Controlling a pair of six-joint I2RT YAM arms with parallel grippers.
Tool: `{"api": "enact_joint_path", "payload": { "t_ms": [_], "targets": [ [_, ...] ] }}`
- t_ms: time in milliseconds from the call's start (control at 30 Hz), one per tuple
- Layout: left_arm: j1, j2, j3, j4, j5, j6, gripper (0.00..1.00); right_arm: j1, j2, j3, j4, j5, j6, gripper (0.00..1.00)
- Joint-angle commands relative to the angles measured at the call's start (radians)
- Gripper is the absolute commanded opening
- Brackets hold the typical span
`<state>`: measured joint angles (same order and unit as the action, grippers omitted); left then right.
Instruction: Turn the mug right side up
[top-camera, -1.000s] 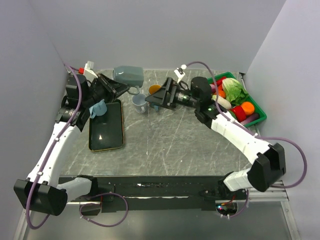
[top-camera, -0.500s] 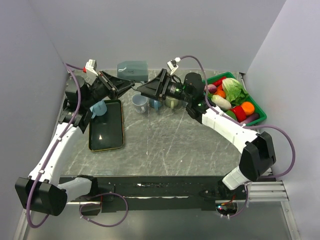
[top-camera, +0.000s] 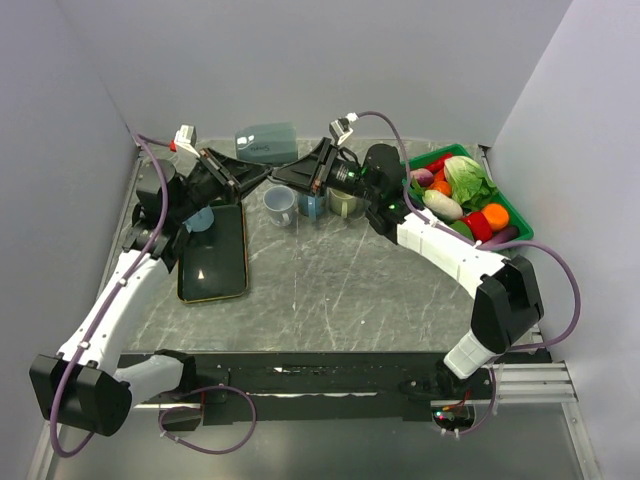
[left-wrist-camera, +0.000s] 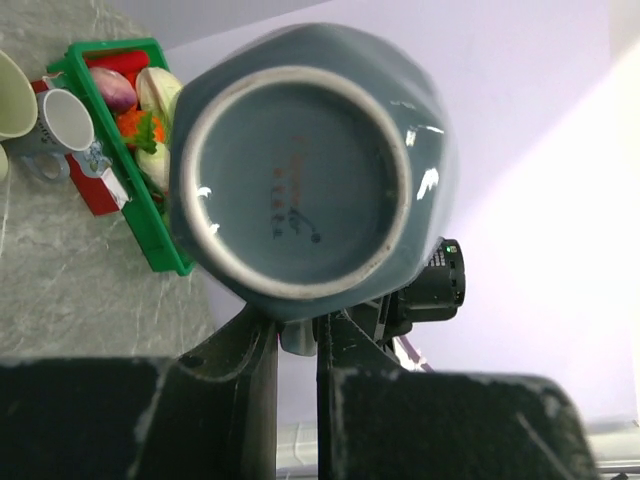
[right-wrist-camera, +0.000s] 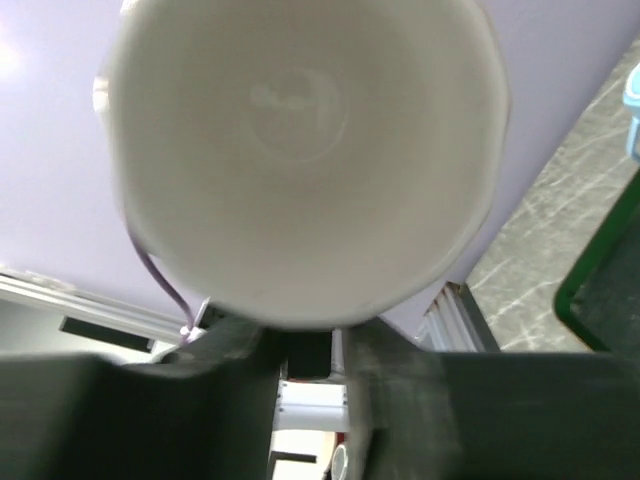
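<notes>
Grey, prob. stone table (top-camera: 330, 290); lilac walls (top-camera: 330, 60); mug (top-camera: 266, 142) aloft.

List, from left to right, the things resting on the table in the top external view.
black tray → white mug → blue mug → green mug → green basket of vegetables
</notes>
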<state>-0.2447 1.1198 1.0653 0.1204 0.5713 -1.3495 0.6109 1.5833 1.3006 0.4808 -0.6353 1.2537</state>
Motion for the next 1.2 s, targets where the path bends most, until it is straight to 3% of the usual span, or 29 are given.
{"api": "enact_joint_path", "payload": {
  "t_ms": [0, 100, 233, 267, 300, 367, 400, 467, 600, 767, 1000, 1167],
  "targets": [
    [-0.015, -0.075, 0.004, 0.13, 0.039, -0.017, 0.01, 0.006, 0.004, 0.031, 0.051, -0.001, -0.013, 0.16],
    [-0.015, -0.08, -0.002, 0.128, 0.036, -0.011, 0.01, 0.007, -0.005, 0.012, 0.053, -0.001, -0.011, 0.01],
    [-0.015, -0.075, 0.008, 0.104, 0.044, 0.022, 0.01, 0.006, -0.02, 0.003, 0.044, 0.003, -0.034, 0.0],
    [-0.015, -0.072, 0.018, 0.091, 0.047, 0.035, 0.06, 0.006, -0.025, 0.003, 0.036, 0.015, -0.043, 0.0],
    [-0.015, -0.071, 0.022, 0.067, 0.047, 0.047, 0.24, 0.006, -0.029, 0.003, 0.022, 0.019, -0.056, 0.0],
    [-0.015, -0.068, 0.035, 0.044, 0.048, 0.09, 0.49, 0.006, -0.055, 0.015, -0.077, 0.066, -0.112, 0.0],
    [-0.015, -0.068, 0.039, 0.01, 0.047, 0.104, 0.76, 0.006, -0.066, 0.02, -0.123, 0.086, -0.137, 0.0],
    [-0.015, -0.063, 0.05, -0.02, 0.051, 0.16, 0.94, 0.004, -0.101, 0.032, -0.232, 0.14, -0.22, 0.0],
    [-0.015, -0.041, 0.076, -0.114, 0.081, 0.263, 0.96, -0.014, -0.181, 0.045, -0.422, 0.261, -0.373, 0.0],
    [-0.015, -0.049, 0.073, -0.316, 0.004, 0.404, 0.96, -0.103, -0.307, -0.003, -0.617, 0.373, -0.522, 0.0],
    [-0.013, -0.032, 0.131, -0.545, -0.229, 0.57, 0.96, -0.171, -0.466, -0.076, -0.845, 0.62, -0.795, 0.0],
    [-0.013, -0.006, 0.182, -0.619, -0.382, 0.63, 0.96, -0.177, -0.496, -0.176, -0.936, 0.805, -0.898, 0.0]
  ]
}}
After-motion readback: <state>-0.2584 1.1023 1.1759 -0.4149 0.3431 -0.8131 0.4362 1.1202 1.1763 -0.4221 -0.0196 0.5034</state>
